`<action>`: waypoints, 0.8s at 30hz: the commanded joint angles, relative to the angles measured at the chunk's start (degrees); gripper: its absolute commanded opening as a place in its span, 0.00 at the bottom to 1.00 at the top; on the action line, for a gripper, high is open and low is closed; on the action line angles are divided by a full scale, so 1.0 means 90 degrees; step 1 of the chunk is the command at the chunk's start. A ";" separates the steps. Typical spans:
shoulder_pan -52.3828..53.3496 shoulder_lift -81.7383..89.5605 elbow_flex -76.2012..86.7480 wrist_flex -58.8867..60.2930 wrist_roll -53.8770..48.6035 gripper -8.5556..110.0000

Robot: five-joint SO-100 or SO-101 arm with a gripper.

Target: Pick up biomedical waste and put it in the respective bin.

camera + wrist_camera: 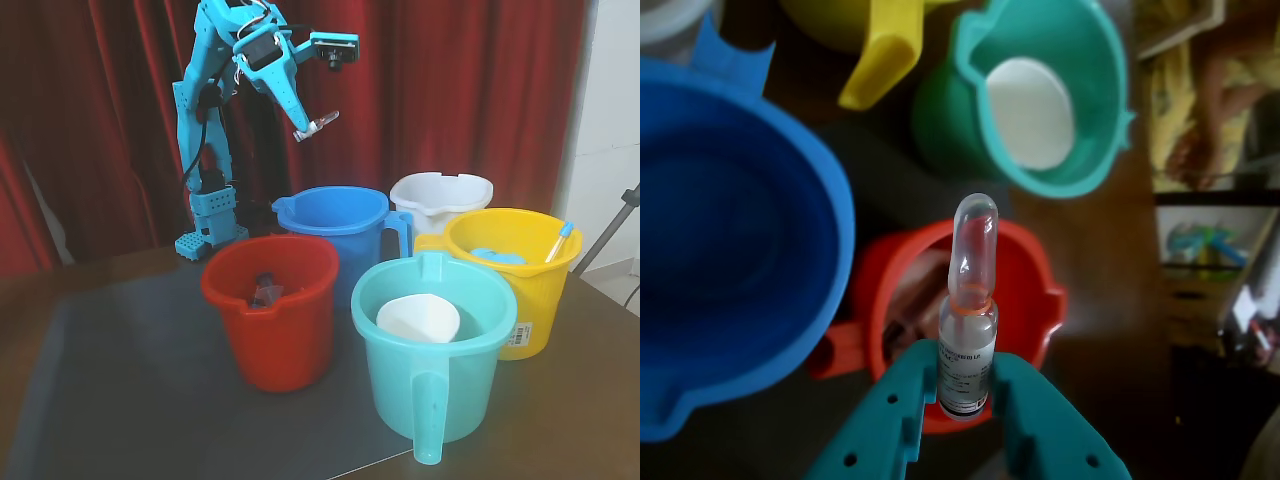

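Wrist view: hand (965,385) grips vial (970,300), its base visible, above red bucket (1035,300).

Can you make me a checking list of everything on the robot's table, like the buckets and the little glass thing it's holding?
Surface: dark mat on a brown table; no spills seen.
Job's things: clear vial held high in the air; red bucket stands front left in the fixed view, with something dark inside.
Clutter: blue bucket, white bucket, yellow bucket with a blue-tipped stick, teal bucket holding a white cup.
Tool: tool shut on the vial, up above the buckets.
Cables: black cable running down the arm.
Surroundings: red curtain behind; white wall on the right.
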 commanded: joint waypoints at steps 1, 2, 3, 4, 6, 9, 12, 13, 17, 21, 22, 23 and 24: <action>-0.0225 0.0352 0.0352 0.1670 -0.0010 0.07; -0.0303 0.0361 0.0586 0.1641 -0.0039 0.07; -0.0381 0.0371 0.0781 0.1562 -0.0156 0.07; -0.0420 0.0381 0.0986 0.1445 -0.0303 0.07; -0.0420 0.0391 0.1338 0.1250 -0.0586 0.07; -0.0430 0.0391 0.1738 0.1045 -0.0723 0.07; -0.0459 0.0391 0.1934 0.0918 -0.0723 0.07; -0.0459 0.0391 0.1943 0.0898 -0.0723 0.07; -0.0469 0.0391 0.1963 0.0781 -0.0723 0.07; -0.0479 0.0391 0.1943 0.0801 -0.0723 0.07; -0.0488 0.0391 0.1934 0.0830 -0.0723 0.07; -0.0488 0.0391 0.1924 0.0859 -0.0713 0.07; -0.0508 0.0391 0.1924 0.0869 -0.0693 0.07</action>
